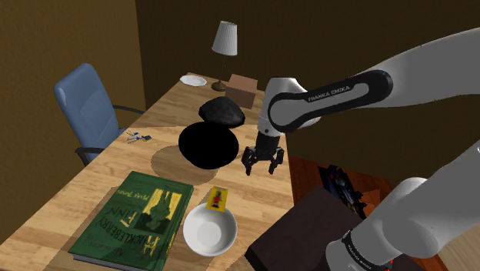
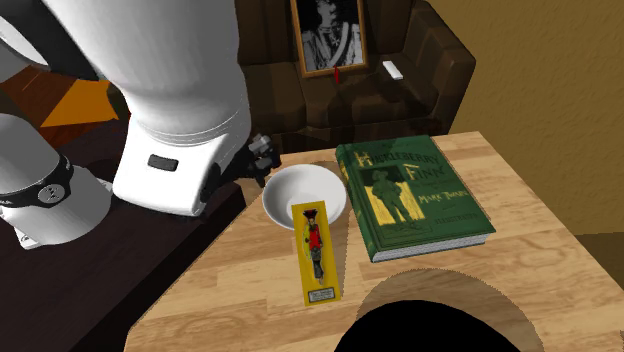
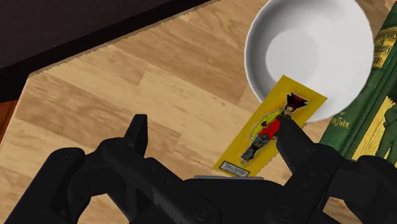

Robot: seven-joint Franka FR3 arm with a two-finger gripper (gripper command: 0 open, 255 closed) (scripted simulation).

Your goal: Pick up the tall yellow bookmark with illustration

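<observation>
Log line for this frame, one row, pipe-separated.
phase: pre-grasp | gripper: open, empty, above table | yellow bookmark: one end on white bowl rim, beside green book | grasp: not yet

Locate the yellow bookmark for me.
Shoulder view, lower middle: the yellow bookmark lies on the table, one end at the white bowl, green book beside it.

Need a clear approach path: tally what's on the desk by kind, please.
yellow bookmark: 1
white bowl: 1
green book: 1
white plate: 1
lamp: 1
brown box: 1
key bunch: 1
black rounded object: 1
dark lumpy object: 1
Total: 9
</observation>
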